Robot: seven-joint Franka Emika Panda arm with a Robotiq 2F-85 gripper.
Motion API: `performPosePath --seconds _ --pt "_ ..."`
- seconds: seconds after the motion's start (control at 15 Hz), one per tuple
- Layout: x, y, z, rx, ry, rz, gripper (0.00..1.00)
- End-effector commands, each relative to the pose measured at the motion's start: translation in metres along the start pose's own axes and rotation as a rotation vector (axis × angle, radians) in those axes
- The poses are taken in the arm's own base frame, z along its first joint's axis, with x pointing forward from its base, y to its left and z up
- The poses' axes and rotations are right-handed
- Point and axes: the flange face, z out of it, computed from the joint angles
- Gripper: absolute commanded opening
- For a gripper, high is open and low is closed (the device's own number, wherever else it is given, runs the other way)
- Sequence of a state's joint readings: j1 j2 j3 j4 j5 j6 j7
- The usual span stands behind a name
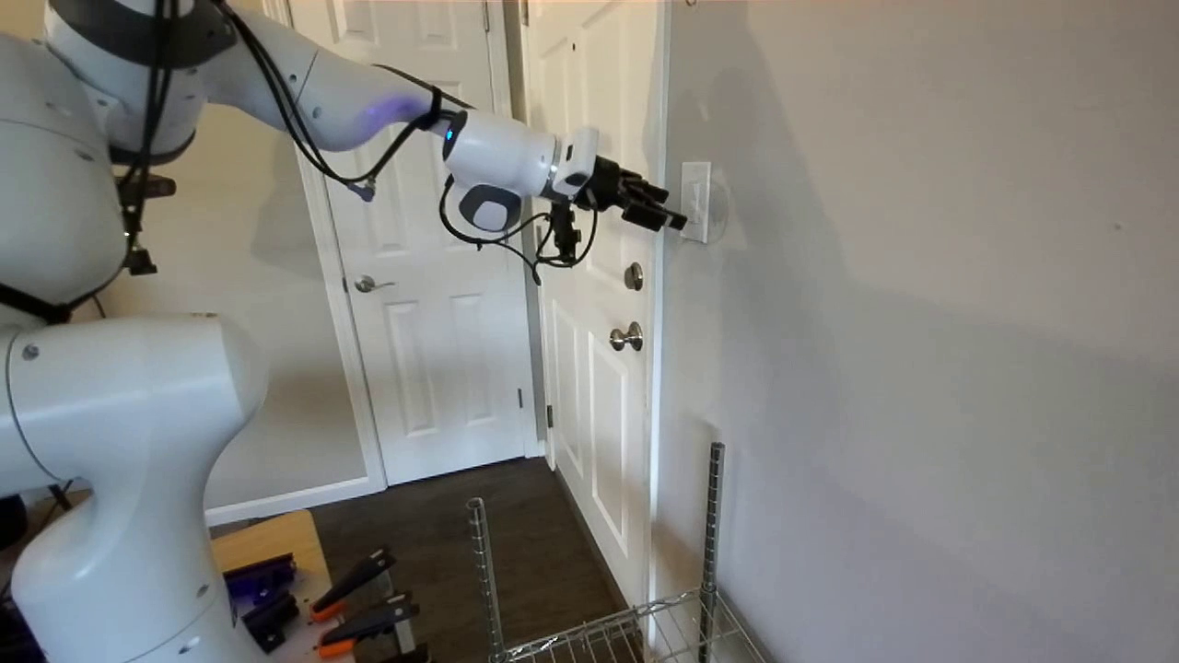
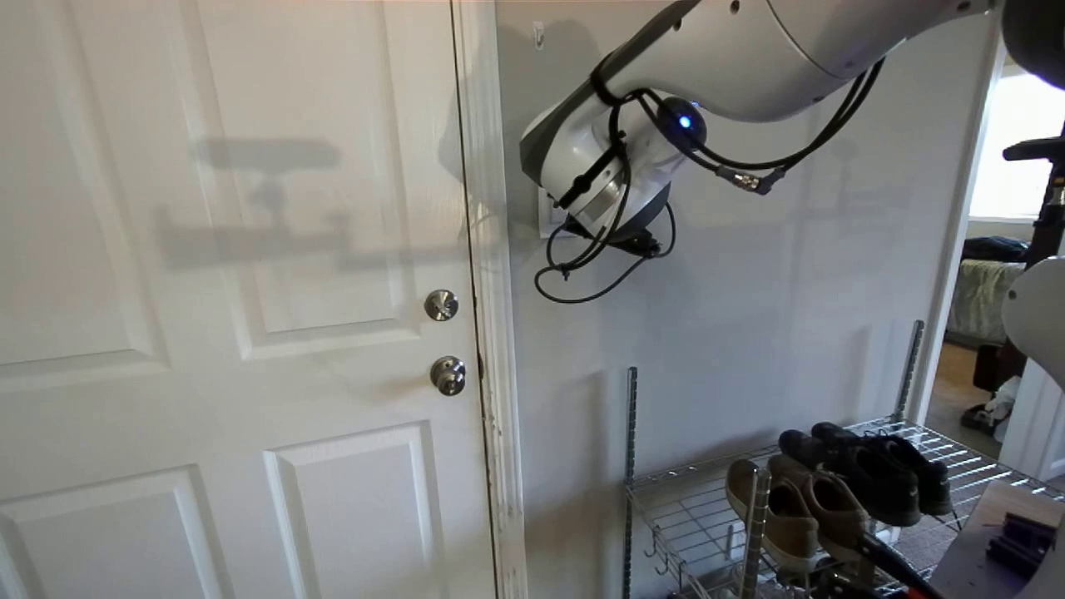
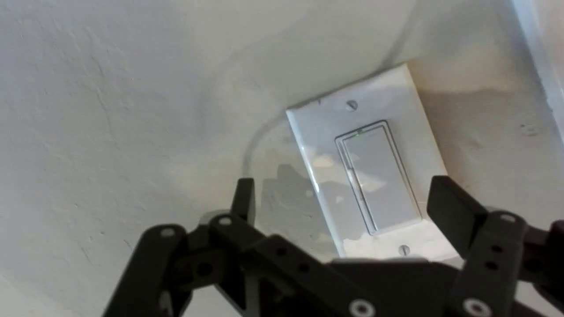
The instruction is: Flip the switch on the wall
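Observation:
The switch (image 1: 695,203) is a white upright plate on the light-grey wall (image 1: 967,368). In the wrist view the switch (image 3: 381,176) shows a wide paddle, a thin slider beside it and two screws, and looks tilted. In an exterior view the switch (image 2: 547,218) is mostly hidden behind the arm. My black gripper (image 3: 346,193) is open and empty. One finger appears over the bare wall (image 3: 110,132), the other over the plate's right edge. In an exterior view the gripper (image 1: 670,208) is level with the plate and very close to it; contact cannot be told.
A white door (image 1: 589,276) with a deadbolt (image 1: 634,275) and round knob (image 1: 626,337) stands beside the switch. Its frame (image 2: 491,333) is close to the plate. A wire shelf (image 2: 691,516) with upright posts and several shoes (image 2: 874,474) stands below.

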State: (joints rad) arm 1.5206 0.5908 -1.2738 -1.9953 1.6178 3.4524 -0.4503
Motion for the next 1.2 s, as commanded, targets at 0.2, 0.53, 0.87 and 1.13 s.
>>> performPosePath --seconds 0.2,0.53,0.87,1.13 --pt "0.012 -0.002 0.001 -0.032 0.102 -0.005 1.00" --pt "0.020 0.010 0.000 -0.063 0.137 0.052 1.00" --pt "0.020 0.006 0.007 -0.048 0.098 0.061 1.00" --pt "0.022 0.002 0.014 -0.036 0.084 0.083 1.00"
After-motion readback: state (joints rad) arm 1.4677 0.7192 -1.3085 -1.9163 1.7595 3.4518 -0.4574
